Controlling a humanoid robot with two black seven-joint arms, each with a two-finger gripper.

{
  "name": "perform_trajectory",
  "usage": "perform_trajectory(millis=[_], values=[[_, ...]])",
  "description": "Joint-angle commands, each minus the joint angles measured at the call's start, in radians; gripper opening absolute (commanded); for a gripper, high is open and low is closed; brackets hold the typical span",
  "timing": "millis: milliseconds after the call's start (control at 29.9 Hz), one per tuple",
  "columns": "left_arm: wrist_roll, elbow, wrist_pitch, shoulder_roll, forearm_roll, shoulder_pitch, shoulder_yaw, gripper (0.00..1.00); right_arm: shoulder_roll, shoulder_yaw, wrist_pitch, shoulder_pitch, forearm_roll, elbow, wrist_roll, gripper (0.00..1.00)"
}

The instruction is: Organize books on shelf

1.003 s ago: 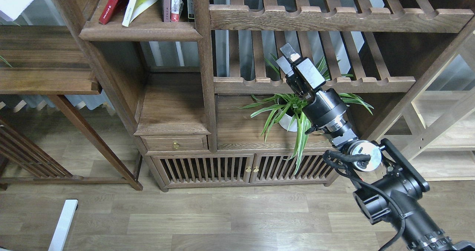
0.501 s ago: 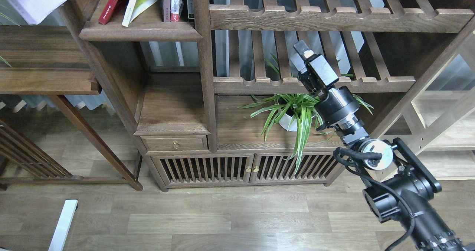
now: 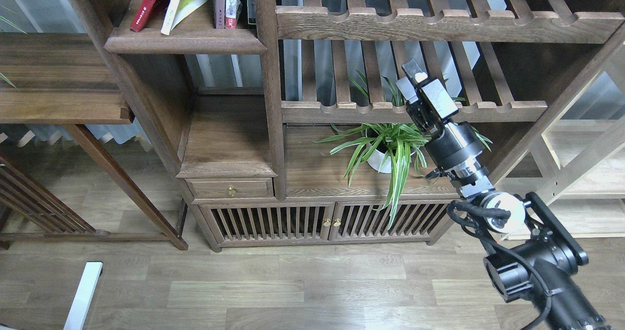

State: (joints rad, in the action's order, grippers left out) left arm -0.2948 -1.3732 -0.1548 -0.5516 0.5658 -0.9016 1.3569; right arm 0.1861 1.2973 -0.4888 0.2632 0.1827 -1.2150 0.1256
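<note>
Books cut off by top edge; right pincer seen end-on, grip state unclear.

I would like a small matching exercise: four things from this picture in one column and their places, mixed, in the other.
Things:
1. red book
2. potted plant
3. brass knob
4. right gripper

Places:
A. on the small drawer
B. leaning on the top-left shelf
C. in front of the slatted rack
D. on the board above the slatted doors

Pairs: 1-B, 2-D, 3-A, 4-C

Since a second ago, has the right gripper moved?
Yes. The right gripper has shifted right, judged against the potted plant and the slatted rack's scalloped rail.
</note>
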Motion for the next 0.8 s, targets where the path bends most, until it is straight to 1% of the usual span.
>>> perform_trajectory(millis=[0,201,401,568,702,769], values=[[0.012,0.029,0.003,0.004,0.002,-0.025,-0.038,0.04,0.001,0.004,0.000,-0.013,0.000,0.000,-0.001,0.88],[0.028,0.130,0.012,0.009,0.006,-0.127,-0.110,0.07,0.000,0.014,0.000,-0.018,0.000,-0.001,-0.001,0.88],[0.029,0.239,0.008,0.009,0.005,-0.215,-0.168,0.09,-0.002,0.014,0.000,-0.019,0.000,-0.001,-0.001,0.88],[0.048,0.298,0.006,0.012,0.003,-0.260,-0.216,0.10,-0.002,0.017,0.000,-0.019,0.001,0.000,-0.004,0.88],[0.074,0.356,0.006,0.015,-0.004,-0.301,-0.255,0.10,-0.002,0.020,0.000,-0.039,0.001,0.000,-0.004,0.88],[0.075,0.381,0.004,0.024,-0.004,-0.319,-0.272,0.11,-0.002,0.020,0.000,-0.044,0.001,0.000,-0.004,0.88]])
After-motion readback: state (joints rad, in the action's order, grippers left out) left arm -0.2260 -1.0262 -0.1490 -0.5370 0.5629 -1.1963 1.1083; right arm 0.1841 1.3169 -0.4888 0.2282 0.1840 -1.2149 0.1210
